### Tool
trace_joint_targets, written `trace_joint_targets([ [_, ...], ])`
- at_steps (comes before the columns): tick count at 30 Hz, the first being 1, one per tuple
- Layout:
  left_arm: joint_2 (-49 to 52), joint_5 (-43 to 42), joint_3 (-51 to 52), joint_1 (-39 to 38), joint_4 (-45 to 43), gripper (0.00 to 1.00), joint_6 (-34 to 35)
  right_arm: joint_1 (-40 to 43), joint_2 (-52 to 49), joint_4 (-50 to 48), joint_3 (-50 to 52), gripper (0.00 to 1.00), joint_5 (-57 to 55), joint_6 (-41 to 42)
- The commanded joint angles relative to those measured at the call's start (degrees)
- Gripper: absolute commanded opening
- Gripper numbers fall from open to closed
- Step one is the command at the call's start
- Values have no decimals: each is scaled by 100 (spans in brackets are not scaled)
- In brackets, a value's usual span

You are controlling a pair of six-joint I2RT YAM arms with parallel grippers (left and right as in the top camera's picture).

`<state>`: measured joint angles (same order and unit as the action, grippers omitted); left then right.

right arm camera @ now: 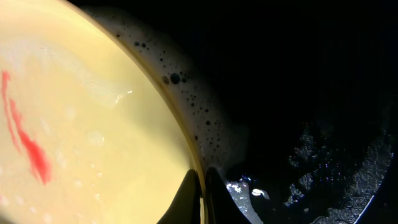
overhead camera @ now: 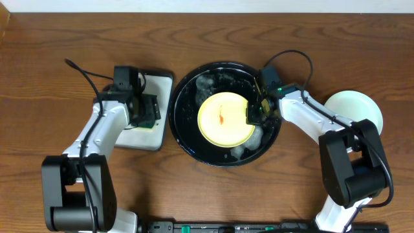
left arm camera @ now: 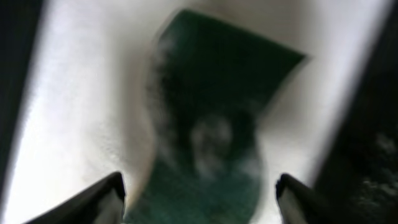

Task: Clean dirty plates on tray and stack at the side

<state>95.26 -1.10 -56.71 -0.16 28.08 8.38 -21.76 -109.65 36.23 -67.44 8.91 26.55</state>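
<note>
While the pale yellow round plate, red-smeared, lies in the glossy black round tray, my right gripper pinches its right rim. My left gripper hangs spread above the green sponge, left of the tray. Scrubbing step, I judge: next, descend and clench the sponge.

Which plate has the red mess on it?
The yellow plate in the black tray: it has a red smear in its middle. The pale green plate at the right side shows no red.

Green sponge beneath spread tool
</note>
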Motion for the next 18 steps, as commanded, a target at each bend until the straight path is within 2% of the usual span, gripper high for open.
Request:
trace_joint_targets([
  [1,24,529,179,7,-374,71,-149,-2,-94,66,72,1,-225,-2],
  [5,44,304,284,7,-787,58,-146,-2,-94,57,72,1,-225,0],
  [11,396,153,315,9,-918,56,-149,-2,-94,66,72,1,-223,0],
  [15,741,153,315,9,-935,51,-149,-2,-94,61,72,1,-223,0],
  [17,859,153,315,9,-942,43,-149,-2,-94,63,72,1,-223,0],
  [18,890,155,315,9,-942,33,-149,-4,-94,63,72,1,-223,0],
])
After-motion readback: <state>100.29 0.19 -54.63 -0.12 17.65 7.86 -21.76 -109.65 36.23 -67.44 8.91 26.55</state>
